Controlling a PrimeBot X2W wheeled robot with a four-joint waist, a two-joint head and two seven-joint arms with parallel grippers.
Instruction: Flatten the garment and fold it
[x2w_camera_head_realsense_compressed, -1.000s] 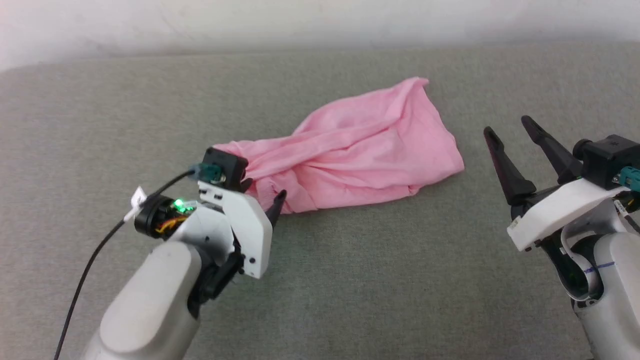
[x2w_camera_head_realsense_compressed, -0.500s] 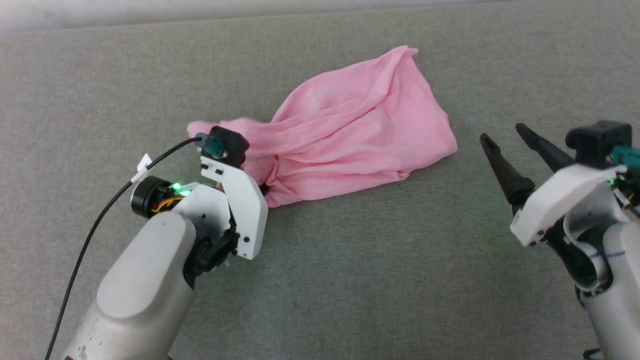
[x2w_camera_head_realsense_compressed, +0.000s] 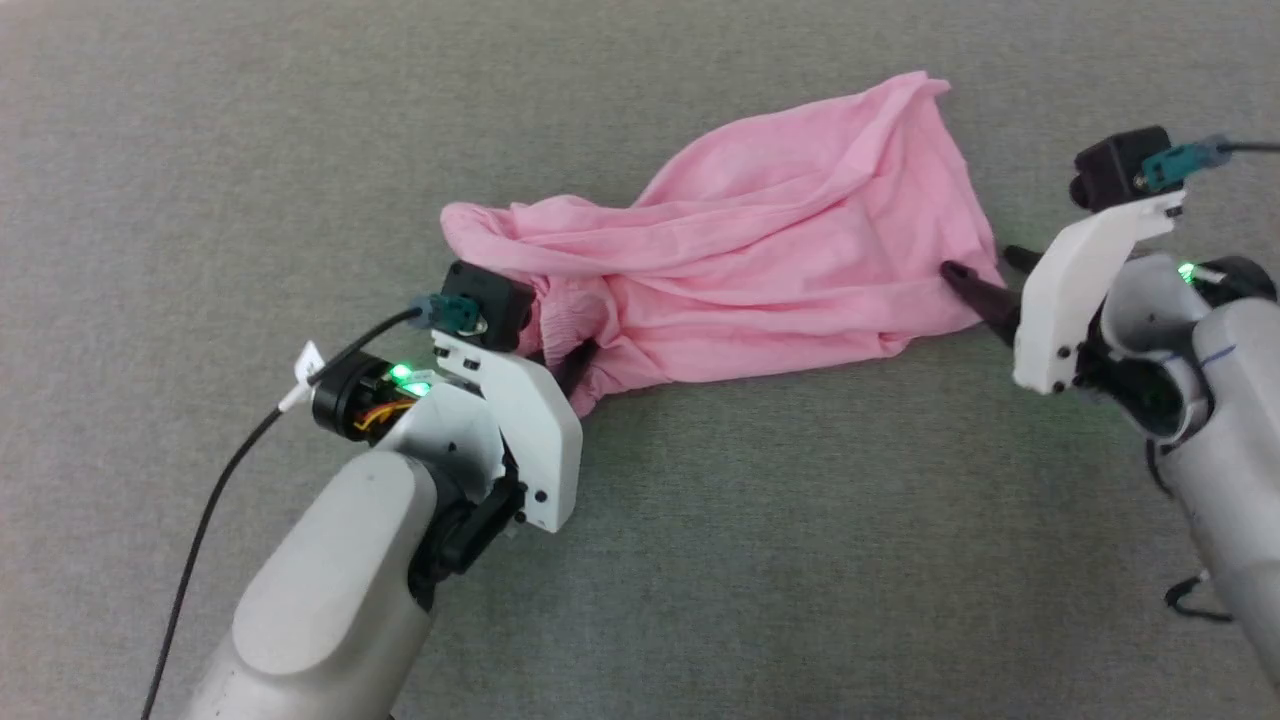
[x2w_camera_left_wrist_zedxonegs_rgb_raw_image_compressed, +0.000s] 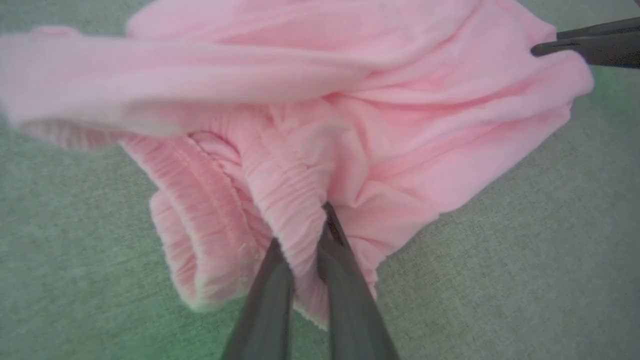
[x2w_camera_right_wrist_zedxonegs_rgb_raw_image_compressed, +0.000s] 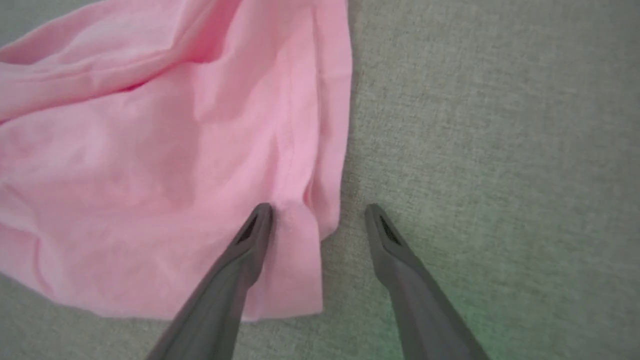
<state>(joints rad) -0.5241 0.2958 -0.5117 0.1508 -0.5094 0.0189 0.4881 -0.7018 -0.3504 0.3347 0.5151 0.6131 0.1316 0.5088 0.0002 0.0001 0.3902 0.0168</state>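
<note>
- Jaws: left gripper (x2w_camera_left_wrist_zedxonegs_rgb_raw_image_compressed: 300, 225) pinched shut on the gathered waistband (x2w_camera_left_wrist_zedxonegs_rgb_raw_image_compressed: 292, 195) of the garment (x2w_camera_head_realsense_compressed: 780, 250); right gripper (x2w_camera_right_wrist_zedxonegs_rgb_raw_image_compressed: 317, 207) spread wide, straddling the opposite edge and gripping nothing.
- Grey woven surface (x2w_camera_head_realsense_compressed: 800, 560): carries the garment, which lies between both grippers.
- Garment: thin pink cloth, wrinkled in long folds.
- Left wrist view: ribbed elastic gathers at the waistband.
- Right wrist view: a flat stitched hem (x2w_camera_right_wrist_zedxonegs_rgb_raw_image_compressed: 300, 125).

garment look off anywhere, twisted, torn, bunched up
The garment is not flat: it lies twisted in long folds, and its gathered waistband is rolled over where the left hand pinches it. The right hand stands open astride the opposite edge. No tear shows.
</note>
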